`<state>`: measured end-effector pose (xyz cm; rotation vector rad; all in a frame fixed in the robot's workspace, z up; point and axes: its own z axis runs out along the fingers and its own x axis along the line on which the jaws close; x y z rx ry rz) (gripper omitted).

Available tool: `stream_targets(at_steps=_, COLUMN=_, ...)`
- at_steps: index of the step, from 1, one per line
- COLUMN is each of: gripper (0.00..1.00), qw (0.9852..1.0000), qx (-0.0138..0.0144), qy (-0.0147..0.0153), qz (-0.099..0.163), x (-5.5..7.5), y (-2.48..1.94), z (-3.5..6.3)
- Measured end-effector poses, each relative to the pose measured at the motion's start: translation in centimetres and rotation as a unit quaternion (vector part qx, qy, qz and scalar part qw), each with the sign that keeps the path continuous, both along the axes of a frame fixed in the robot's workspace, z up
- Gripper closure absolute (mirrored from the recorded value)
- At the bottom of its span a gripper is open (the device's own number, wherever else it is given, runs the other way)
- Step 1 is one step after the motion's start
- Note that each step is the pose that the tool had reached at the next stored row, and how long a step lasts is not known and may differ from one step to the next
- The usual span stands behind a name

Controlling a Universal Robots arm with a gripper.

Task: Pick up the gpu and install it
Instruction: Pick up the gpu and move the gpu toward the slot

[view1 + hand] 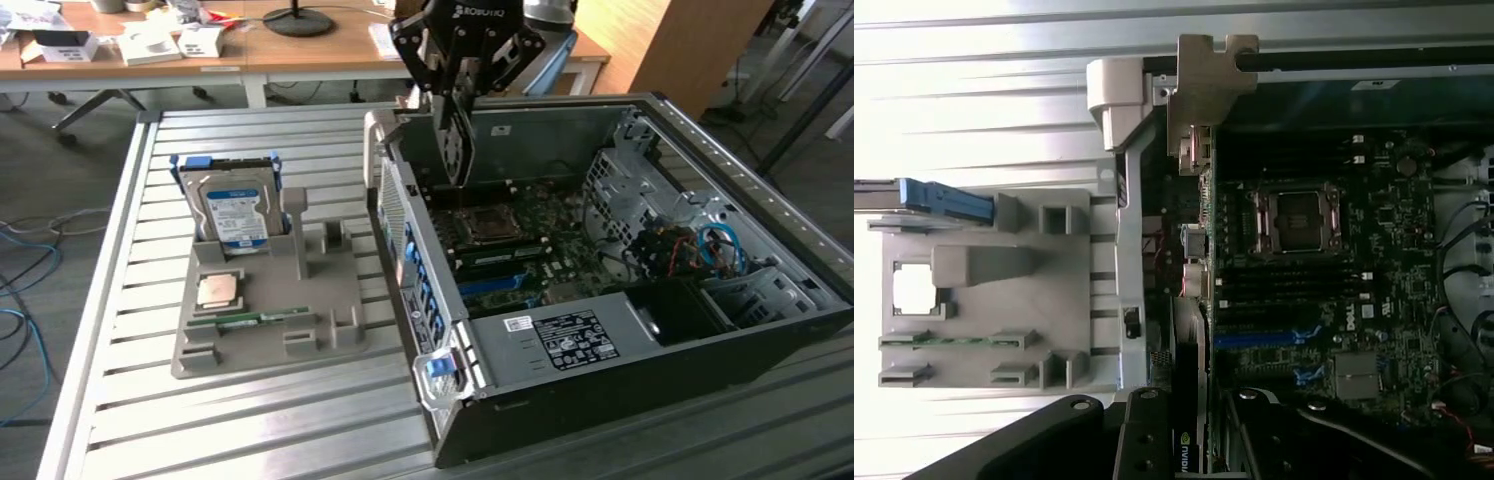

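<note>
The gpu [454, 140] hangs on edge, long side level, over the open computer case [747, 190]. My gripper [458, 92] is shut on its top edge. In the wrist view the gpu [1201, 330] shows edge-on as a thin dark strip, and its grey metal end bracket [1209, 75] is at the far end beside the case's rear corner. The gripper [1194, 435] holds the card's near end. The card's lower edge sits well above the motherboard [534, 235], near the CPU socket [1294, 220] and apart from the blue slot [1264, 338].
A grey parts tray [334, 330] lies on the slatted metal table to the exterior view's left of the case. It holds an upright hard drive [238, 210], a CPU chip [218, 290] and a green memory stick [254, 320]. Blue and red cables [714, 245] fill the case's right side.
</note>
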<state>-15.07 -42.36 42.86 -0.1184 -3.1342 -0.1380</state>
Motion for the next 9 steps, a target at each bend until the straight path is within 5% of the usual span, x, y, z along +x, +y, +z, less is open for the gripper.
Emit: stream_targets(at_steps=9, gripper=0.74, qw=1.0000, qx=0.0026, qy=0.0012, qz=0.000, x=2.8, y=0.00, z=-0.01)
